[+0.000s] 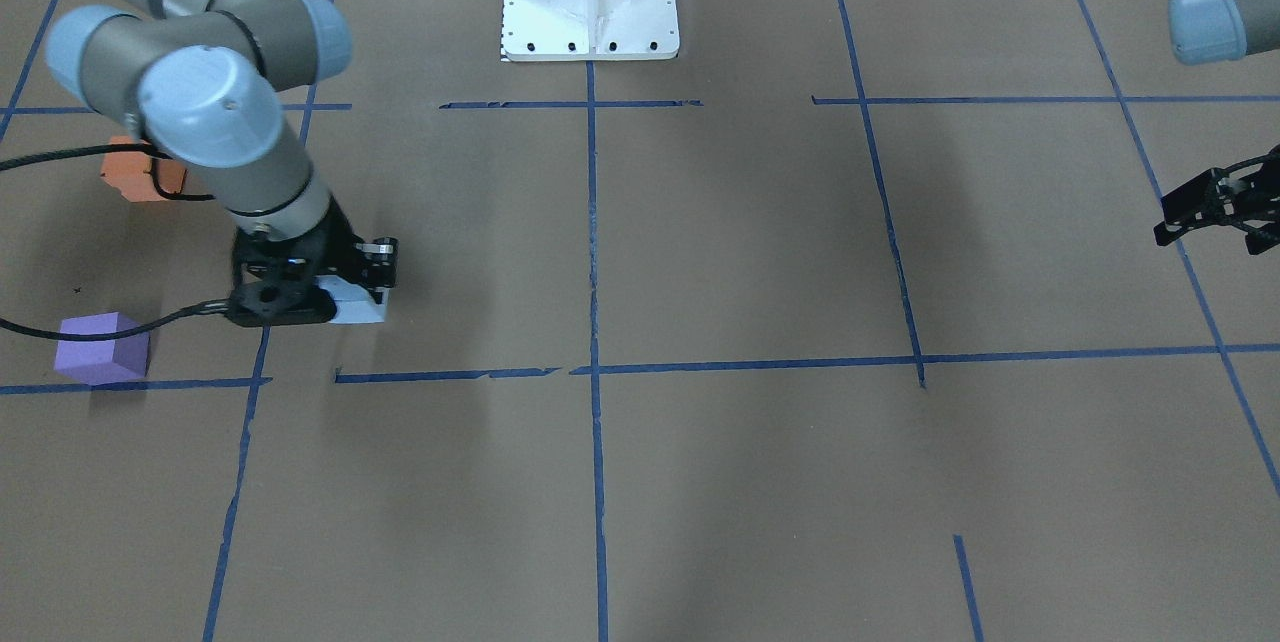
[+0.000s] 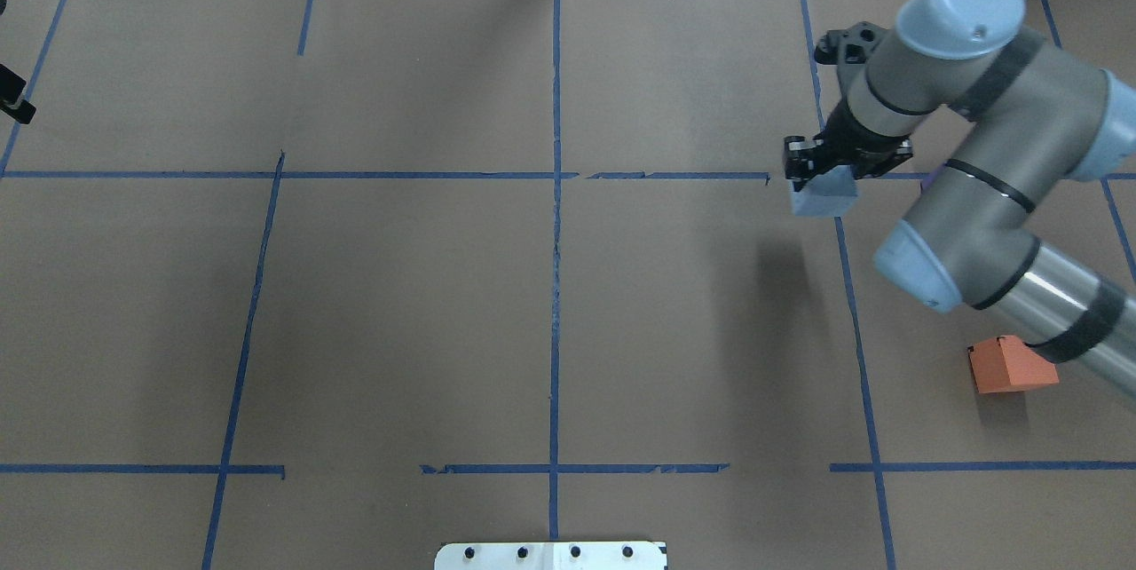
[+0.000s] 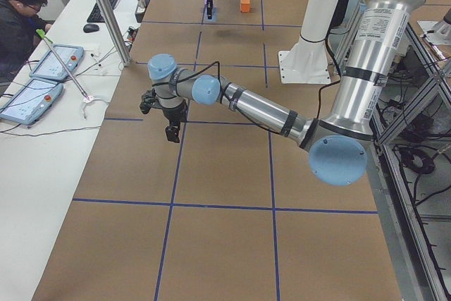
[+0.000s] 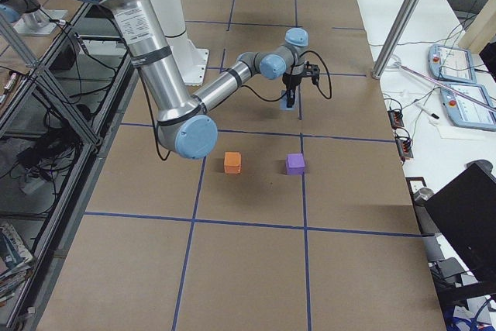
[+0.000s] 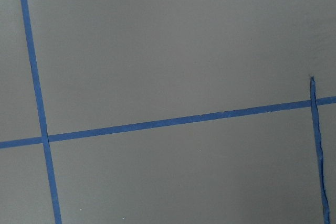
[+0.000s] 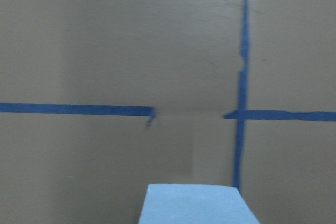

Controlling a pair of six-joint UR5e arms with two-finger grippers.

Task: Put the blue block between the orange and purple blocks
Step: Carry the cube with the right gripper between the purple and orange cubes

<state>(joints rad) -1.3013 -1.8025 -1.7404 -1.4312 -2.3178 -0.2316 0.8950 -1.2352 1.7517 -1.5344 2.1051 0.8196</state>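
Step in hand: the carrying of the blue block (image 1: 358, 308); grasping is done, I judge.
Blue block: it is held above the table under the right arm. It is to the side of the other two blocks, toward the middle of the table.
Right gripper (image 1: 328, 294): it holds the blue block, with its jaws on either side of it. They already press on it, and the block is lifted.
Left gripper (image 1: 1215, 212): it is far off at the other side, seems parted, and holds nothing.
Goal place: the bare gap between the orange block (image 1: 135, 180) and the purple block (image 1: 100, 347), which are well apart.
Next move: it calls for carrying on toward the gap. Then the block goes sideways into the gap and comes down without touching either neighbour.
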